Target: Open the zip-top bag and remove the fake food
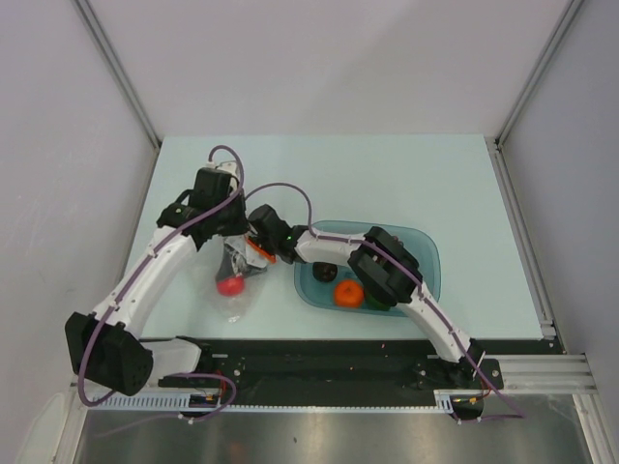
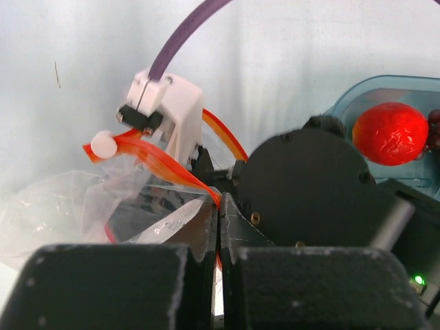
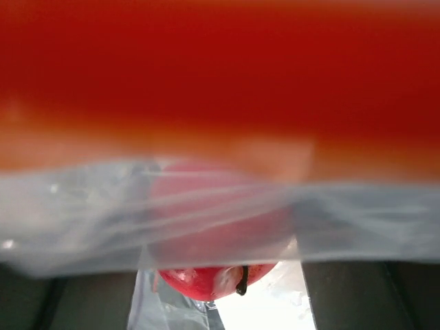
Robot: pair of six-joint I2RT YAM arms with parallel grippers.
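Observation:
The clear zip-top bag [image 1: 235, 290] hangs over the table's left half, with a red round fruit [image 1: 230, 284] low inside it. My left gripper [image 2: 220, 213] is shut on the bag's mouth edge at the orange-red zip strip [image 2: 165, 161]. My right gripper [image 1: 259, 247] is at the bag's mouth. In the right wrist view its fingers [image 3: 371, 299] stand wide apart behind the plastic. The red fruit [image 3: 206, 278] lies beyond and between them, untouched. An orange fruit [image 1: 348, 292], a dark one [image 1: 324, 274] and a green one [image 1: 373, 303] lie in the teal tub [image 1: 426, 253].
The teal tub sits right of the bag, under the right arm's forearm. A red fruit [image 2: 390, 133] shows in the tub [image 2: 385, 86] in the left wrist view. The right arm's black wrist [image 2: 302, 182] is close to my left jaws. A white zip slider [image 2: 104, 144] sits at the strip's end.

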